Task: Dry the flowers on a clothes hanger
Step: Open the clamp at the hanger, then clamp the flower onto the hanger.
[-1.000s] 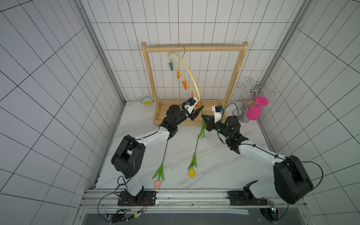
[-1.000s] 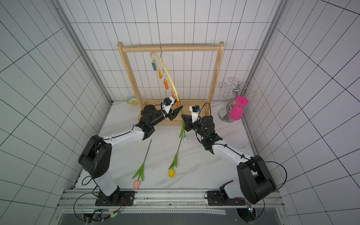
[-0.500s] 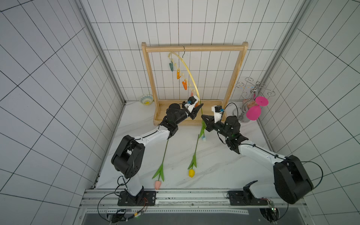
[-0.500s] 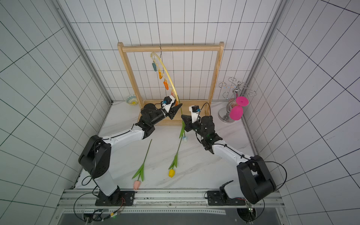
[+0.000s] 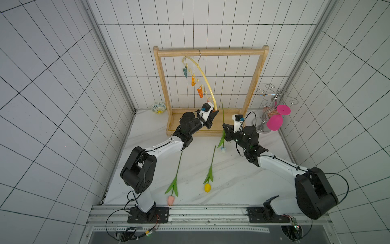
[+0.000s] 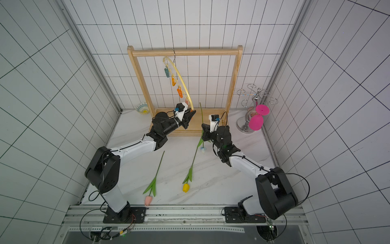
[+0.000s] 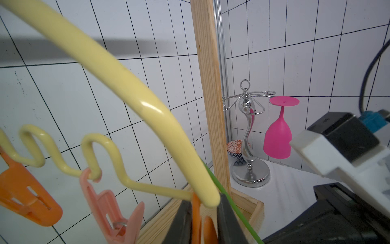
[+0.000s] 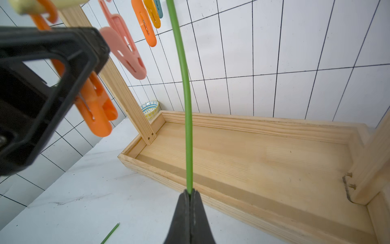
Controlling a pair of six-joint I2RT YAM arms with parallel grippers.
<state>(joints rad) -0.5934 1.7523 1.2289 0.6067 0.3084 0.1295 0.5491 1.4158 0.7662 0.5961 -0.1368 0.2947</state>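
The pale-yellow clothes hanger (image 5: pixel 203 76) hangs tilted from the wooden rack's top bar. My left gripper (image 7: pixel 203 219) is partly closed around the orange clip (image 7: pixel 196 217) at the hanger's low end (image 7: pixel 206 196), seen in a top view at the gripper tip (image 5: pixel 214 113). My right gripper (image 8: pixel 190 193) is shut on the green stem (image 8: pixel 185 84) of the white-bluish tulip (image 5: pixel 223 149), holding it upright with the head hanging down, the stem top just beside the orange clip. The pink tulip (image 5: pixel 171 200) and the yellow tulip (image 5: pixel 207 187) lie on the table near the front.
The wooden frame rack (image 5: pixel 211 52) with its tray base (image 8: pixel 253 152) stands at the back. A silver stand (image 5: pixel 272 99) with a magenta goblet (image 5: pixel 274 122) is at the back right. A small patterned bowl (image 5: pixel 158 107) sits back left. Teal, orange and pink clips (image 7: pixel 105 207) dangle from the hanger.
The left gripper's jaws have closed partway around the orange clip at the hanger's low end. The right arm still holds the tulip stem and has moved it a little to the right.
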